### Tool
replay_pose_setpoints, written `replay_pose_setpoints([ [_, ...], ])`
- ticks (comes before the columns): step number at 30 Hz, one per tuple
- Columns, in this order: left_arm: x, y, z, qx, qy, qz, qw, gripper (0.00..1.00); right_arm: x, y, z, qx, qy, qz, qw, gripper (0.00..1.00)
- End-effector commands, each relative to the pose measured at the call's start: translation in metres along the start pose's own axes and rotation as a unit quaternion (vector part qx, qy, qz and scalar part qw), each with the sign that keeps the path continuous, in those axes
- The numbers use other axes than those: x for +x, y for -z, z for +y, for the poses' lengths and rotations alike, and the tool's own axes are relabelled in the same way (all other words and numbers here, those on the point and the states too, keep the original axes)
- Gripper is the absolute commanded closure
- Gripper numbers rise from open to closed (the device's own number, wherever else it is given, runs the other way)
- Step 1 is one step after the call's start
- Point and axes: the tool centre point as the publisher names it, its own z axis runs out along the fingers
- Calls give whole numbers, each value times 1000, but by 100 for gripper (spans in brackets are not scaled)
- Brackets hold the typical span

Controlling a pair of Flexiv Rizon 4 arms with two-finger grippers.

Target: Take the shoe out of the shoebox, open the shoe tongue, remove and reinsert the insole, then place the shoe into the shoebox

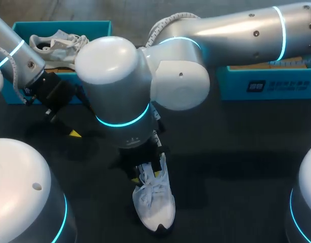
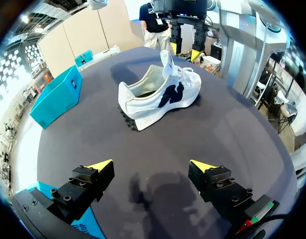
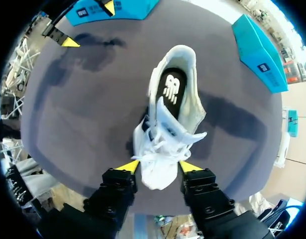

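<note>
"Where is the shoe?"

"The white sneaker point(image 1: 155, 202) stands on the dark table point(image 1: 236, 167), well apart from the blue shoebox point(image 1: 94, 24). Its tongue point(image 2: 166, 59) sticks up."

"And the claws?"

"The right gripper point(image 3: 159, 167) hangs over the laces, fingers half open, one each side. The left gripper point(image 2: 152, 167) is wide, over bare table."

2 shoes, both white: loose shoe point(image 1: 154, 202) on the table point(image 1: 236, 152) at lower centre, boxed shoe point(image 1: 56, 44) at upper left. 1 dark insole point(image 3: 171, 92) shows inside the loose shoe. 2 teal boxes: left shoebox point(image 1: 64, 24) upper left, right shoebox point(image 1: 269, 83) upper right. 2 arms: left arm point(image 1: 16, 53) from upper left, right arm point(image 1: 236, 30) from upper right. 2 grippers: left gripper point(image 2: 152, 165), right gripper point(image 3: 159, 166). 2 yellow fingertips point(image 2: 100, 165) on each, 4 total. 1 table.
</note>
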Motion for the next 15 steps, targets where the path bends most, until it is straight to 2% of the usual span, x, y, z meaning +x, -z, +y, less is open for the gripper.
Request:
replay_pose_setpoints([
  [1,-1,0,0,-1,0,2,1000,0,-22,-14,21,-11,-167,-20,986,61],
  [6,-1,0,0,-1,0,2,1000,0,-25,-12,31,-14,-162,-20,986,63],
  [15,-1,0,0,-1,0,2,1000,0,-23,-18,35,-11,-156,-3,988,64],
])
